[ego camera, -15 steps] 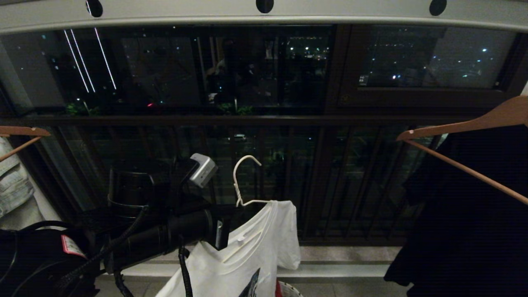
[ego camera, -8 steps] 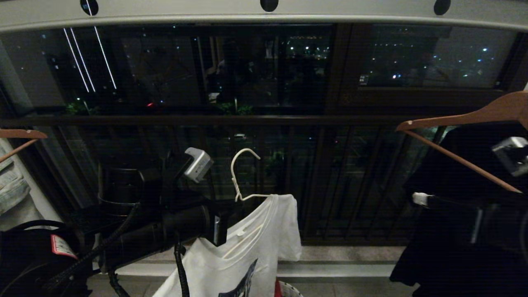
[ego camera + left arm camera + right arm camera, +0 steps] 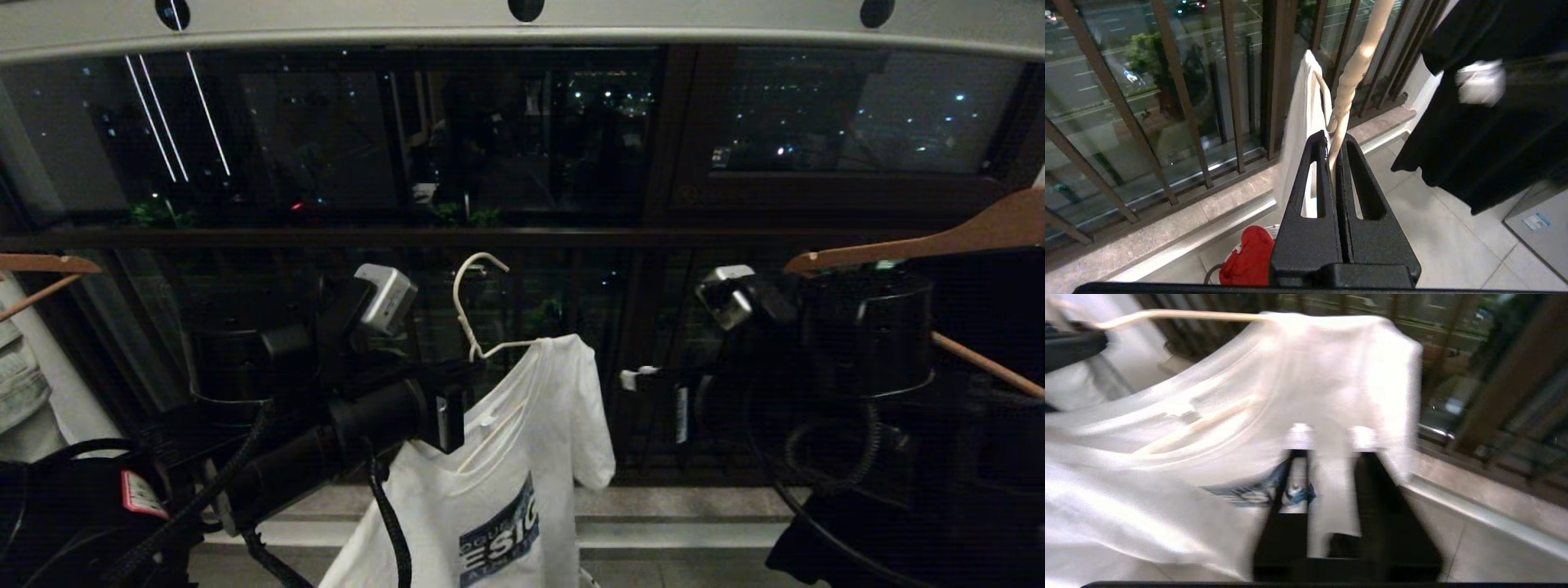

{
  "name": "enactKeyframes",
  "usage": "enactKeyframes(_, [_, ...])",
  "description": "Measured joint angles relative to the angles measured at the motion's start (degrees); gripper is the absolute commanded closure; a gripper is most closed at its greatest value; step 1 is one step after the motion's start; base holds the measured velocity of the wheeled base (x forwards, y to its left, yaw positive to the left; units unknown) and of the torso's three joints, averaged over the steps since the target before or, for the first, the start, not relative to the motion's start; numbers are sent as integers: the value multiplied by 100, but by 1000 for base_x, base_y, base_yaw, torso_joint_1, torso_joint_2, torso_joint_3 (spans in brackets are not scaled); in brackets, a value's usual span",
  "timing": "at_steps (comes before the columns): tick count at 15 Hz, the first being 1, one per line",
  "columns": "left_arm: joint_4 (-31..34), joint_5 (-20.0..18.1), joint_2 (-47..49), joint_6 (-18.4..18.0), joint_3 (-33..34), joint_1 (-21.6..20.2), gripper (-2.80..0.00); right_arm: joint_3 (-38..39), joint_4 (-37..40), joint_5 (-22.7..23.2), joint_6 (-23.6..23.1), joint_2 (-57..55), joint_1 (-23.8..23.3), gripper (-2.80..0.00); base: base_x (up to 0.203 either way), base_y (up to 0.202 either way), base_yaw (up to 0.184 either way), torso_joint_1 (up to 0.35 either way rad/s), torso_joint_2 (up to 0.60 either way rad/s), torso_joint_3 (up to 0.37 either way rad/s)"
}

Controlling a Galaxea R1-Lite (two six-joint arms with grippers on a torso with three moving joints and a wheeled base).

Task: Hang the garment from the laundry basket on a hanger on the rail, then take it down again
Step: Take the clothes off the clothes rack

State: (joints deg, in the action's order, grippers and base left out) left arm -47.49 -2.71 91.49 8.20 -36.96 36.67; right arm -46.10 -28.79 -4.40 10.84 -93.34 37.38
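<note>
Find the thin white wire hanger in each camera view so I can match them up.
Head view: the thin white wire hanger rises at lower centre, hook free below the pale grey rail.
Left wrist view: its twisted neck stands centre, clamped in the left gripper.
Right wrist view: its arm runs along the upper left.
Shared landmark: the white T-shirt draped on it.

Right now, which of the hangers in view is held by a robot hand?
The thin white wire hanger carrying the T-shirt; the left hand clamps its neck. The wooden ones hang free.
</note>
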Motion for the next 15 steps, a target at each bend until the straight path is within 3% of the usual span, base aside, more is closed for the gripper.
enactKeyframes(3, [-14, 233, 104, 70, -88, 15, 0, -454, 86, -635, -111, -611, 546, -280, 0, 0, 0, 0, 0, 0])
enactKeyframes(7, [-14, 386, 121, 225, -234, 51, 0, -903, -264, -1660, -106, -1479, 929, -280, 0, 0, 0, 0, 0, 0])
enactKeyframes(15, [-6, 402, 16, 269, -254, 149, 0, -1208, -790, -2189, -115, -1948, 839, -280, 0, 0, 0, 0, 0, 0])
